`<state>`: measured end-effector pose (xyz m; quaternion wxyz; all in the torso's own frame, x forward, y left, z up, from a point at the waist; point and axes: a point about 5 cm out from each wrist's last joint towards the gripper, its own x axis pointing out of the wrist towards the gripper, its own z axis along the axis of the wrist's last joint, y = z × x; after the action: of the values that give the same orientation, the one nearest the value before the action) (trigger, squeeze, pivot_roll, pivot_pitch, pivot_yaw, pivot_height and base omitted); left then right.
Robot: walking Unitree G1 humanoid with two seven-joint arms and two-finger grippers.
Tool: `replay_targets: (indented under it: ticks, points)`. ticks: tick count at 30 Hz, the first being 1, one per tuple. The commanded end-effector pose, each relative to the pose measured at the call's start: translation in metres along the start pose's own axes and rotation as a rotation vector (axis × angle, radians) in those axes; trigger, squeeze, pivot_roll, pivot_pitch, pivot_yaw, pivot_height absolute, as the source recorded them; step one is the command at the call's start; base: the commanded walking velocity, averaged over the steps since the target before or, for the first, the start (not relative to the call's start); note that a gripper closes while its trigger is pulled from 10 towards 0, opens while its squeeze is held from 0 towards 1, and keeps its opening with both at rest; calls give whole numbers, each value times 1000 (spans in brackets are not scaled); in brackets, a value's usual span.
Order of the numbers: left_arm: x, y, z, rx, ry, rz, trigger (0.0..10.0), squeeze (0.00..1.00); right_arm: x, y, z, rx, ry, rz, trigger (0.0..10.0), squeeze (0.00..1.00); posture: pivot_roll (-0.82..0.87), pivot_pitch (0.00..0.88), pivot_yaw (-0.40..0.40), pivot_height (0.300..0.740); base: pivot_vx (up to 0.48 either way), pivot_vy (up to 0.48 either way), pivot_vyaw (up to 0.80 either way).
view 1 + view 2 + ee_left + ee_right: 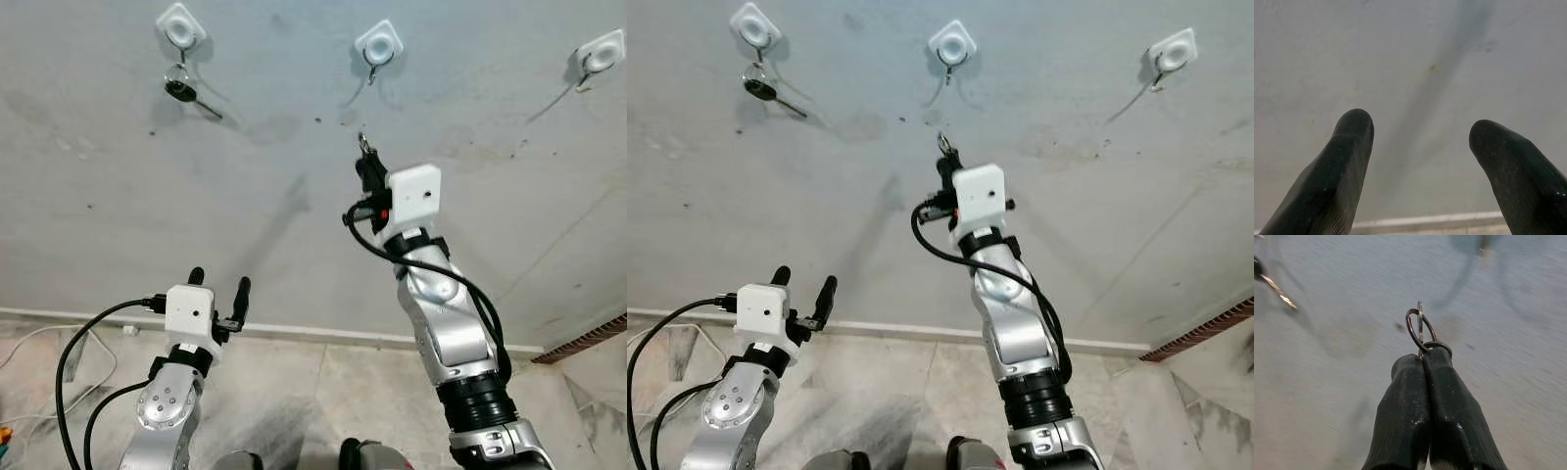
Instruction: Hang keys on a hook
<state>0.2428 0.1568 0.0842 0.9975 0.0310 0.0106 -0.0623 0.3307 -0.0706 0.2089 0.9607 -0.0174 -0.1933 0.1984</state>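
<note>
Pinching the key ring (1420, 330) between closed fingers, the right end effector (368, 162) sits directly below the middle hook (377, 47) at upper centre, ring pointing up; left end effector (217, 289) idle, fingers apart.

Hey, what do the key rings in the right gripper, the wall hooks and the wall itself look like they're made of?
Key rings: thin bare metal wire, going by the dull grey sheen. They stick out past the right gripper, whose jaws are shut on them. Middle hook: white glossy pad, probably plastic, with a small metal-looking hook below. Wall: matte grey, mottled and stained, likely bare cement or plaster.
</note>
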Motion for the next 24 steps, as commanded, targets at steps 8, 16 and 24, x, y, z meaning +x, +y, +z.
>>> replay_targets:
  ticks: [8,16,24]
  points:
    - [-12,4,2,19,19,10,10000,0,10,7,18,93,-59,201,10000,0,138,277,8,740,0,0,0]
    - [-13,8,6,22,20,17,10000,0,20,0,31,187,-107,253,10000,0,155,277,16,740,0,0,0]
    - [-7,18,13,31,7,34,10000,0,29,-10,38,337,-128,233,10000,0,168,277,32,740,0,0,0]
